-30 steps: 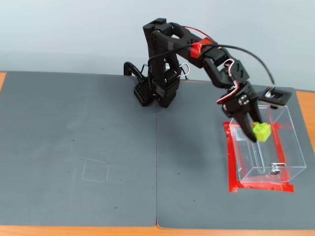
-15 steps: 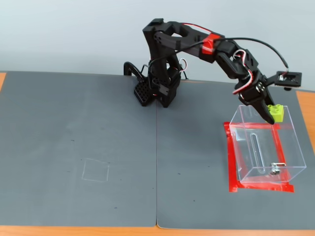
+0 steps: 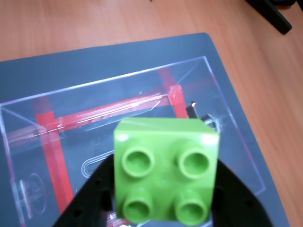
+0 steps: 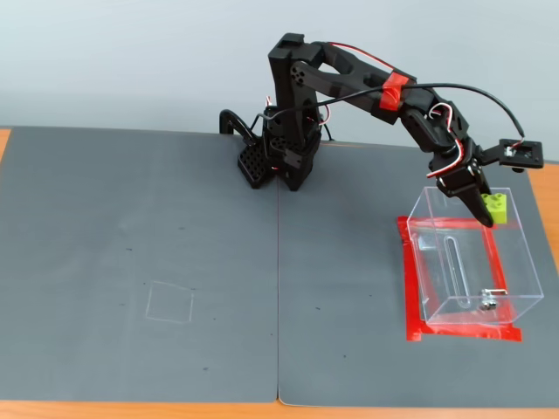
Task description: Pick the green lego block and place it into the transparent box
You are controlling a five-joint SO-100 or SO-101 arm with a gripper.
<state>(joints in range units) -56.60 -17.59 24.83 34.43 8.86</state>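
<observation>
The green lego block [image 3: 166, 169] fills the lower middle of the wrist view, studs toward the camera, with black fingers [image 3: 90, 194] pressed on both of its sides. In the fixed view my gripper [image 4: 492, 212] is shut on the green lego block [image 4: 498, 207] and holds it above the far rim of the transparent box [image 4: 515, 262]. The transparent box [image 3: 61, 109] lies below the block in the wrist view, open at the top, with red tape lines showing through its floor. A small metal latch [image 4: 492, 299] sits on its near wall.
Red tape [image 4: 409, 288] frames the box on the dark grey mat [image 4: 175, 262]. A faint square outline [image 4: 169, 302] is drawn on the mat's left half. The arm's base [image 4: 279, 161] stands at the back centre. Bare wood table [image 3: 255, 56] lies beyond the mat edge.
The arm has moved the block from above the box's inside and carried it down and right, over the box's far rim. The grip stays shut.
</observation>
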